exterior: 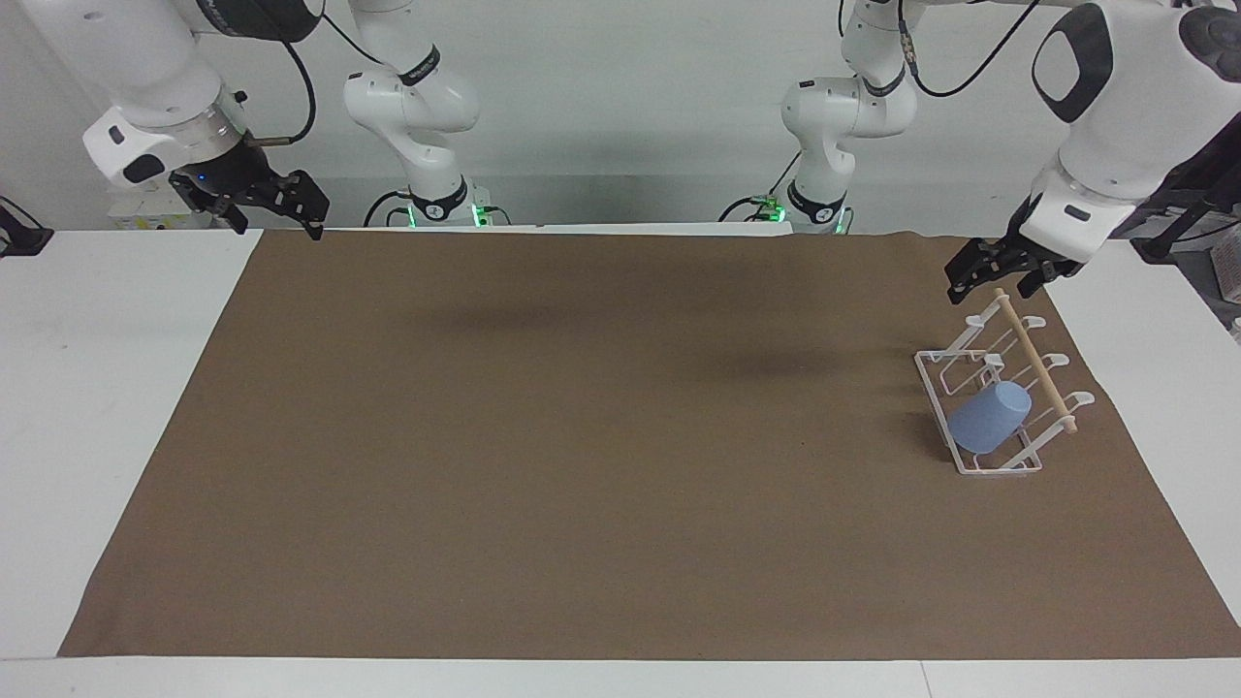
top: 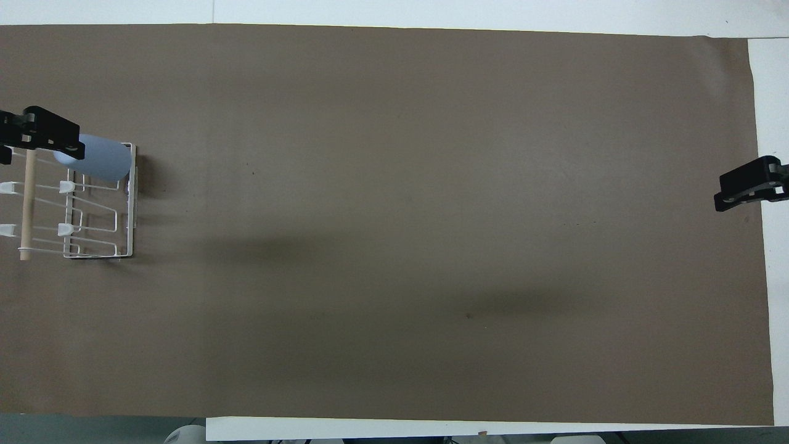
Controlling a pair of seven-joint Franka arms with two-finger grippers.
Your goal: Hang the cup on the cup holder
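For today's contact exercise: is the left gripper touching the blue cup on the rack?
Apart. The facing view shows the left gripper raised over the cup holder, brown cloth visible between it and the cup. The overhead overlap is only height.

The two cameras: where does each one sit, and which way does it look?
Facing view: high across the table, looking at the robots; both arms show only in part.
Overhead view: high above the robots' end, looking steeply down; only the left gripper and right gripper show.
Both share the cup hung on the cup holder.
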